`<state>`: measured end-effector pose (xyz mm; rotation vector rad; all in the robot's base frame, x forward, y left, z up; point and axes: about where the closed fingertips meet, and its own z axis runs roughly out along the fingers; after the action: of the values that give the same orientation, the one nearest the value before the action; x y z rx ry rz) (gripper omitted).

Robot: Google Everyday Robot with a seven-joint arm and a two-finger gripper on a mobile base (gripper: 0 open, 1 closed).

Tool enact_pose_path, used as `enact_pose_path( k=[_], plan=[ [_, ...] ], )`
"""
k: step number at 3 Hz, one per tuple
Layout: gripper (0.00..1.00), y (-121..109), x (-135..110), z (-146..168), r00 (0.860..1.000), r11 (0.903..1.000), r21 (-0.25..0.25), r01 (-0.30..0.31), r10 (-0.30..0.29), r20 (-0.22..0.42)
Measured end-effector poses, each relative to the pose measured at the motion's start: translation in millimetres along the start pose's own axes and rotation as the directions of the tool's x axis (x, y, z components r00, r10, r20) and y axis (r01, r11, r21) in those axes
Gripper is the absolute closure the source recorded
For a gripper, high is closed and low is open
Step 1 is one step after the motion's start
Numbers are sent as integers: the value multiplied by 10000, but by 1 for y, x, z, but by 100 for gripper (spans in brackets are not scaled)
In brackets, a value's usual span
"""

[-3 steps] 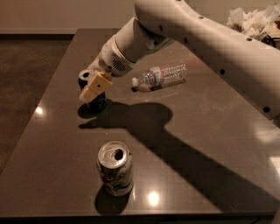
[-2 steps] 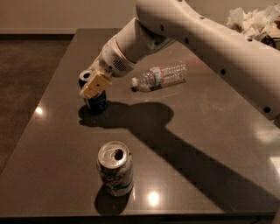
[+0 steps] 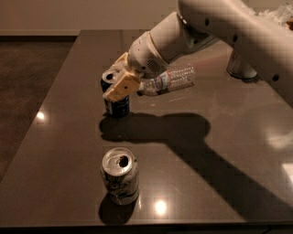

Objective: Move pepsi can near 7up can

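The pepsi can [image 3: 116,105], dark blue with a silver top, stands upright at the left middle of the dark table [image 3: 59,137]. My gripper [image 3: 115,82] comes in from the upper right and is shut around the can's upper part; one tan finger [image 3: 122,86] covers its front. The can's base is at the table surface or just above it; I cannot tell which. The 7up can [image 3: 120,176], pale silvery with an open top, stands upright near the front edge, directly in front of the pepsi can with a gap of bare table between them.
A clear plastic bottle [image 3: 169,81] lies on its side just right of and behind the gripper. A silvery object [image 3: 240,67] stands at the back right, partly behind the arm. Crumpled white material [image 3: 274,11] sits at the far right corner. The table's left edge is well to the left of the pepsi can.
The gripper has moved to the right with the pepsi can in it, away from the table's left edge. The 7up can and the bottle have not moved.
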<state>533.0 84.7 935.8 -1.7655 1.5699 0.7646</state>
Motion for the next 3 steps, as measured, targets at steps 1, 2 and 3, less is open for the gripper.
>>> enact_pose_path(
  k=[1,2,3],
  plan=[
    [100,30,8,-34,9976,9966,-474,675,-666,189],
    [100,61,19,-56,9913,9861,-1024,1310,-1292,241],
    [100,90,30,-61,9825,9694,-1606,1859,-1853,192]
  ],
)
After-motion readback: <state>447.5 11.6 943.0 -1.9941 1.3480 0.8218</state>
